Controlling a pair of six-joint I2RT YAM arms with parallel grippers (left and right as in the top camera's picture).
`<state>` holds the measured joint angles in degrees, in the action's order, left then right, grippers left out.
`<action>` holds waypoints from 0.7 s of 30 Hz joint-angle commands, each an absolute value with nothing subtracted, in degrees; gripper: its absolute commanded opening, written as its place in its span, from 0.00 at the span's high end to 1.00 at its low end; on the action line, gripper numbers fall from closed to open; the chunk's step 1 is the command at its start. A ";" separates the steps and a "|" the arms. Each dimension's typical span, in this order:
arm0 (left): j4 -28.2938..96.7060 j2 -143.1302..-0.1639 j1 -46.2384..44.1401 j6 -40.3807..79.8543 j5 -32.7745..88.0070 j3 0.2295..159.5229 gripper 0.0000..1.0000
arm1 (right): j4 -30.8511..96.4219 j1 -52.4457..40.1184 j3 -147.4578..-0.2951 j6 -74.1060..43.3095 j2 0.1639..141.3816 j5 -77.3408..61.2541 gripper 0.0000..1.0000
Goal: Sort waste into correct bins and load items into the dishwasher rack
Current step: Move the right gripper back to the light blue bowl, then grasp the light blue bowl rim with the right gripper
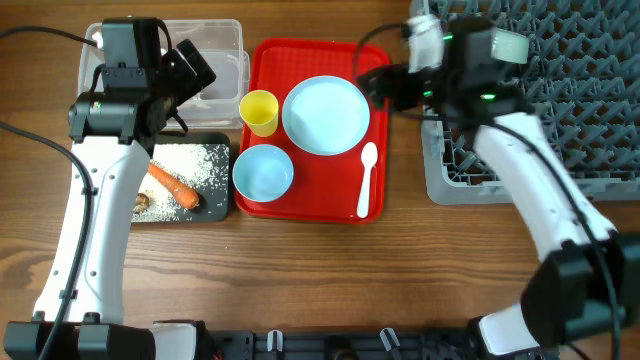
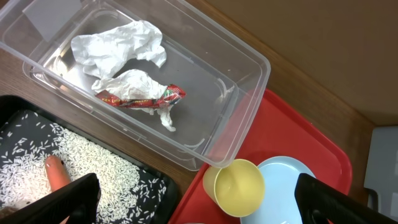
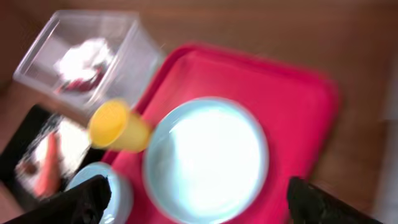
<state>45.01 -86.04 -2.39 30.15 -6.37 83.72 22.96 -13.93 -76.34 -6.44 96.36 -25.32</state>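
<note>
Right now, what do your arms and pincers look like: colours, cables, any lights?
The left arm and right arm are white tubular links with black joint housings, thin black cables trailing along each. Small green lights glow near both wrists. The left pincer and right pincer are black, with two blocky fingers each.

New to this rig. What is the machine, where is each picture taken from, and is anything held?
Two robot arms stand at a table, each ending in a two-finger gripper. One picture looks down from above; the others come from wrist cameras, so the dark shapes in their bottom corners are fingers. The right wrist picture is blurred. The left gripper and right gripper are open and empty. A clear tub holds a napkin and a red wrapper. A black tray holds rice and a carrot piece. A red tray carries a blue plate, blue bowl, yellow cup and white spoon. A grey rack sits beside it.
</note>
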 commanded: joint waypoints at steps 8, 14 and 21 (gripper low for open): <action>45.06 -86.06 -2.02 30.48 -6.94 83.64 0.00 | 27.03 -27.97 -76.44 -15.35 101.56 -20.88 0.20; 45.06 -86.06 -2.02 30.50 -6.94 83.64 0.00 | 27.29 -33.43 -76.44 -18.68 106.52 -15.66 0.28; 45.06 -86.06 -2.02 30.50 -6.94 83.64 0.00 | 23.62 -34.28 -76.44 -20.97 114.04 -21.06 0.37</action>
